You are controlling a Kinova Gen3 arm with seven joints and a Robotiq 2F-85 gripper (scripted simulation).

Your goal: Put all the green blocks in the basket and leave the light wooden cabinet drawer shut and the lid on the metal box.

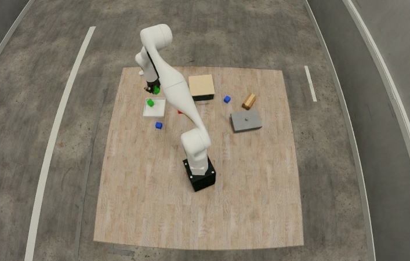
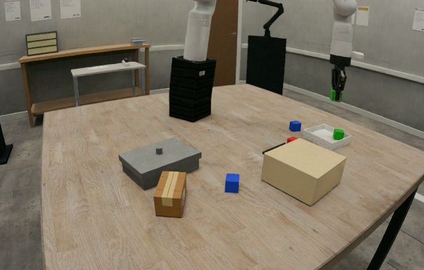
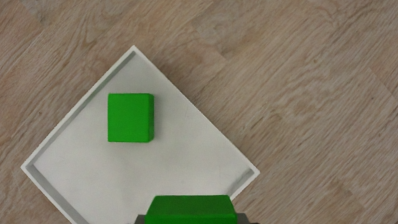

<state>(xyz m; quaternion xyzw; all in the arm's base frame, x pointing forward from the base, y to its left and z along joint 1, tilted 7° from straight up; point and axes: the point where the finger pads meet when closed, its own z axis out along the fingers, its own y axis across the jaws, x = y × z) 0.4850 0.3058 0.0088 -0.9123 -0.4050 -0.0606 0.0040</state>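
While the tool (image 1: 153, 91) (image 2: 337, 96) (image 3: 191, 220) hangs raised above the tabletop (image 1: 199, 214) (image 2: 122, 234) (image 3: 310, 100), its fingers are closed on a green block (image 1: 156, 90) (image 2: 331, 95) (image 3: 190, 208), pointing downward. Below the tool and slightly toward the arm's base (image 1: 212, 180) (image 2: 189, 100) is the basket (image 1: 154, 116) (image 2: 320, 141) (image 3: 200, 140), a shallow, square white tray. A second green block (image 1: 150, 102) (image 2: 338, 134) (image 3: 129, 118) sits inside it, near one corner and within the rim.

Beyond the basket from the tool, closer to the base, a blue block (image 1: 158, 125) (image 2: 294, 125) rests just outside the tray. Lower than the tool and to its right lies a red block (image 1: 180, 112) (image 2: 292, 139), partly hidden in both wider views.

Farther right of the tool stands the light wooden cabinet (image 1: 200, 84) (image 2: 303, 164), with a black handle (image 2: 273, 147) on its base-facing side; whether its drawer is fully shut cannot be told. Past the cabinet, well apart from the tool, come another blue block (image 1: 227, 99) (image 2: 232, 183) and a brown cardboard box (image 1: 249, 101) (image 2: 170, 194) with pale tape. Also far to the tool's right, nearer the base than the cardboard box, the gray metal box (image 1: 247, 129) (image 2: 146, 179) has its knobbed lid (image 1: 240, 120) (image 2: 176, 152) on top.
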